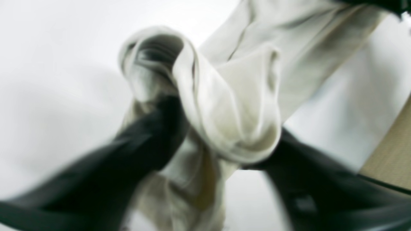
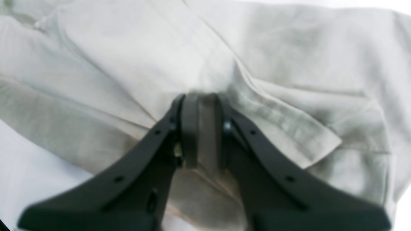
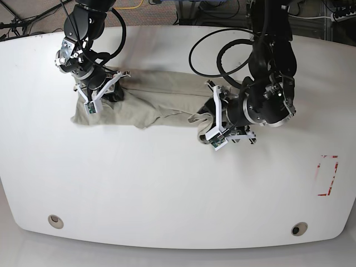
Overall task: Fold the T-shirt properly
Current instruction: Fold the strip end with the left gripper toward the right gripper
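Fabric is stretched in a long band across the far half of the table (image 3: 167, 189): the T-shirt (image 3: 161, 100), bunched, not yet flat. A spreading step is judged in hand. The right gripper (image 2: 200, 96) is pinched on cloth; the left gripper (image 1: 212, 141) stands parted, cloth draped between. Next, flattening is called for. Cables are seen behind.

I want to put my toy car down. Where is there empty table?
The big white stretch of table in front of the T-shirt, down to the near edge, is bare. So is the right side around the red mark. It is crowded at the back, where the left hand and right hand work the shirt.
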`<action>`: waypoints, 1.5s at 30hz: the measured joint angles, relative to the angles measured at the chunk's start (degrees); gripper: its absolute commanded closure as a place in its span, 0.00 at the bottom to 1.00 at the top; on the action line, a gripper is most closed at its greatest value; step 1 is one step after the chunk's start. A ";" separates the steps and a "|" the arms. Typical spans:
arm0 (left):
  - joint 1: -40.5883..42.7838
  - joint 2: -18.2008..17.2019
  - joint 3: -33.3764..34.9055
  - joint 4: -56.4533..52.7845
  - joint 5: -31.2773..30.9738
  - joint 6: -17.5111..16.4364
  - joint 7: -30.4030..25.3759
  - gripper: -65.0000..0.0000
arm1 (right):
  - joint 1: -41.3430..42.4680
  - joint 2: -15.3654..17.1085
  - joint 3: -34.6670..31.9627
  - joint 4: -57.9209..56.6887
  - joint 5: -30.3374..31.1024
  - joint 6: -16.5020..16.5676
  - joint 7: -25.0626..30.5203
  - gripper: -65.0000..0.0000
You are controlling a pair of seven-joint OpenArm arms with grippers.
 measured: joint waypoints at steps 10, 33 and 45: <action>-3.02 6.73 8.83 0.07 -0.92 0.00 -0.55 0.29 | 0.24 0.00 -0.22 0.00 -0.02 0.00 -0.24 0.87; -0.79 -8.02 -10.54 -2.08 -0.13 -0.02 -2.93 1.00 | 1.44 0.00 -0.20 2.51 0.02 -0.02 -0.76 0.87; 4.57 -12.11 -10.45 -9.27 -0.13 0.00 -10.60 1.00 | 2.75 -0.96 0.07 8.04 0.02 -0.02 -6.62 0.87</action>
